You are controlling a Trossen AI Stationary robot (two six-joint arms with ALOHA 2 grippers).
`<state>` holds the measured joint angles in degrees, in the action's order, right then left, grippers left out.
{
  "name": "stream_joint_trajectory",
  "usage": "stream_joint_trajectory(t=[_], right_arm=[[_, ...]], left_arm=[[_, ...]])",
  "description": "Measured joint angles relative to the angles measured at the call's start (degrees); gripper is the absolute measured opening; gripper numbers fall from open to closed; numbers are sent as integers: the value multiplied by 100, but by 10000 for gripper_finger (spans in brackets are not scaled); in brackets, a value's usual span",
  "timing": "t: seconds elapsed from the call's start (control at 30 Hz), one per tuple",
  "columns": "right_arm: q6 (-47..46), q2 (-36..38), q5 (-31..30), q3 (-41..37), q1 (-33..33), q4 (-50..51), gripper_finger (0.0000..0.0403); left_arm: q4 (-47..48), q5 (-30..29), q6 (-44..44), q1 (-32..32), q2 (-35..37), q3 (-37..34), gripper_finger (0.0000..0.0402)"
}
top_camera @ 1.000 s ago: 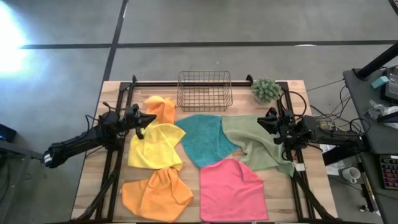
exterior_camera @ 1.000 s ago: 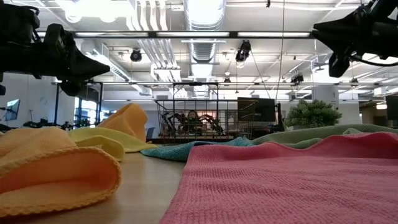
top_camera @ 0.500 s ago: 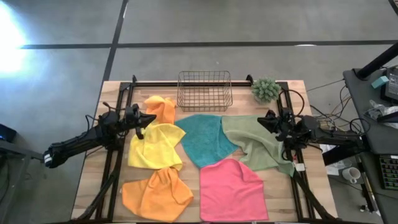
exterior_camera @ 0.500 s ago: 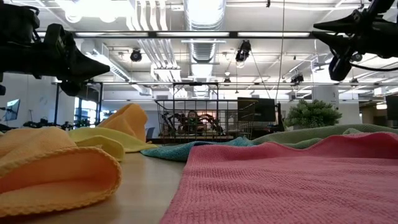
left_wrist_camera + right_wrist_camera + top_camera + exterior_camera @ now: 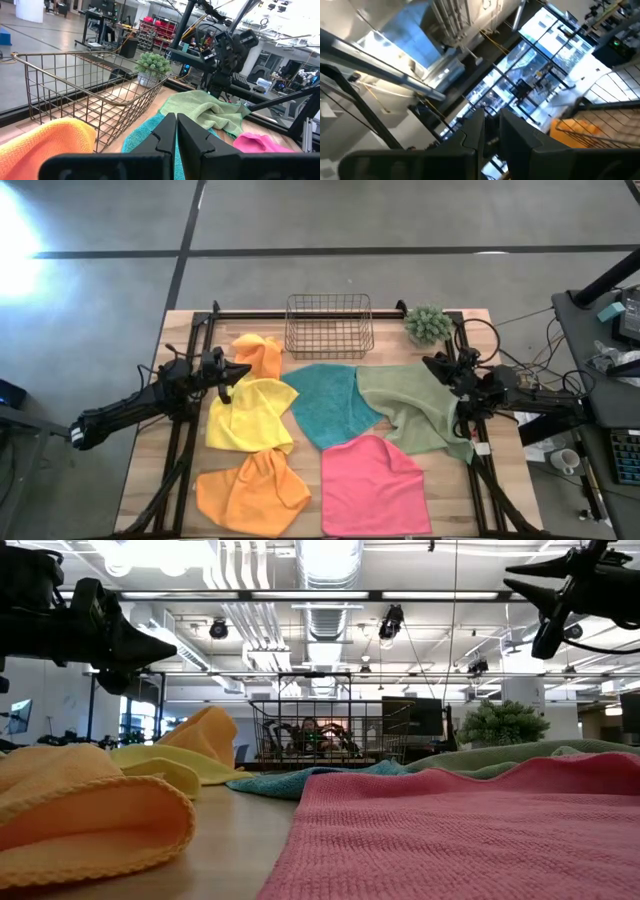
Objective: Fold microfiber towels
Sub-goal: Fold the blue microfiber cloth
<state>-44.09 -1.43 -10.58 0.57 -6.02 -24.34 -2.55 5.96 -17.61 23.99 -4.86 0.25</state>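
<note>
Six microfiber towels lie spread or crumpled on the wooden table: an orange one (image 5: 258, 355) at the far left, a yellow one (image 5: 250, 415), a second orange one (image 5: 252, 492) at the near left, teal (image 5: 328, 405) in the middle, olive green (image 5: 415, 410) at the right and pink (image 5: 375, 485) at the near edge. My left gripper (image 5: 245, 370) hovers shut above the gap between the far orange and yellow towels. My right gripper (image 5: 428, 363) hangs in the air over the green towel's far right part, tipped upward, with a narrow empty gap between its fingers (image 5: 492, 125).
A wire basket (image 5: 330, 325) stands at the middle of the far edge, with a small green spiky plant (image 5: 427, 325) to its right. Black frame rails (image 5: 185, 430) run along both sides of the table. Bare wood shows between the near orange and pink towels.
My right gripper has tipped its fingers upward and rolled about its own axis, staying over the green towel. The towels and my left gripper have kept still.
</note>
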Motion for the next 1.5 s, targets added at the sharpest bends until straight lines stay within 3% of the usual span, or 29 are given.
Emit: stream_joint_trajectory(t=[0.27, 0.87, 1.1, 1.33, 1.5], right_arm=[[-208, 0, -1, -1, 0, -259, 52], [926, 0, 45, -1, 0, -185, 52], [1498, 0, 47, -1, 0, 401, 52], [2126, 0, 49, -1, 0, 703, 52], [2229, 0, 49, -1, 0, 713, 52]], left_arm=[[0, 0, 1, -1, 1, 0, 1], [3, 0, -27, -2, 0, 0, 1], [7, -37, -1217, -2, 1, 0, 1], [8, -61, -1428, -2, -1, 0, 1], [9, -308, -2277, -4, -1, 0, 1]])
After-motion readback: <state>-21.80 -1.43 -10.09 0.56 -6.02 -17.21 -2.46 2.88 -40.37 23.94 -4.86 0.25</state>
